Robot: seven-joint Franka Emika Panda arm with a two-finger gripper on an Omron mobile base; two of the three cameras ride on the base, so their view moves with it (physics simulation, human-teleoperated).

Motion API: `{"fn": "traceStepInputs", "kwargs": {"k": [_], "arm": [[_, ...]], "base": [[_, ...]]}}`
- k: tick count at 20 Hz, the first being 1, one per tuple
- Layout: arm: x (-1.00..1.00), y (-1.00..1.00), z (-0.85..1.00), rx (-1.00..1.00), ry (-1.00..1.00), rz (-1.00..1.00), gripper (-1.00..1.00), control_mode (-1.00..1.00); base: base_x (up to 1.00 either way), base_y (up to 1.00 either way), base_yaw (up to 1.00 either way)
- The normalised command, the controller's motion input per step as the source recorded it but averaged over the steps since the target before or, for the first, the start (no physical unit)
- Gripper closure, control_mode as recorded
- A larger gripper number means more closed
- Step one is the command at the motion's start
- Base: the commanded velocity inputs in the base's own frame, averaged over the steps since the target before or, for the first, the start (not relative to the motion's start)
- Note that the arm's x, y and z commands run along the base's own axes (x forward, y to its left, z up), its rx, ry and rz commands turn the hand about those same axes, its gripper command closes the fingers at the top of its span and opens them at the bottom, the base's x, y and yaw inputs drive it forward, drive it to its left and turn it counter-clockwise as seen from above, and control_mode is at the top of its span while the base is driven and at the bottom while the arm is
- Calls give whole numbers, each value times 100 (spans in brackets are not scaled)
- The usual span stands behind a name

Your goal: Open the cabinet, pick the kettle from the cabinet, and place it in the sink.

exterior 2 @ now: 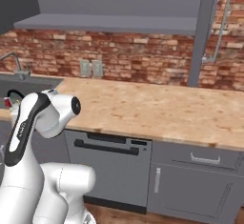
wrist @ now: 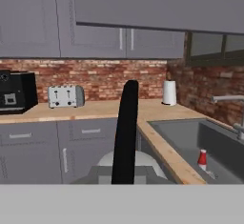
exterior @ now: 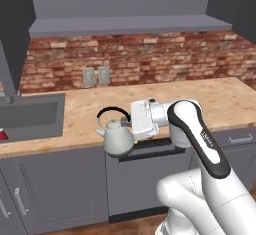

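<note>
Beside the coffee maker — hand view — toaster (wrist: 66,96).

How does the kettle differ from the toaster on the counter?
The kettle is rounded with a thin black arched handle, while the toaster is boxy with no handle showing. The kettle hangs in the air, held in front of the lower cabinets, while the toaster sits on the wooden counter against the brick wall. Both are silver-grey.
</note>
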Motion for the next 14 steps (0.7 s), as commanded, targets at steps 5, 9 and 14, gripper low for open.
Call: {"fn": "traceStepInputs", "kwargs": {"k": [5, 9, 14], "arm": [[0, 0, 0, 0, 0, 0, 100, 100], [0, 0, 0, 0, 0, 0, 100, 100], [0, 0, 0, 0, 0, 0, 100, 100]], "base": [[-37, 40, -1], [-23, 50, -4], [-13, 57, -4]]}}
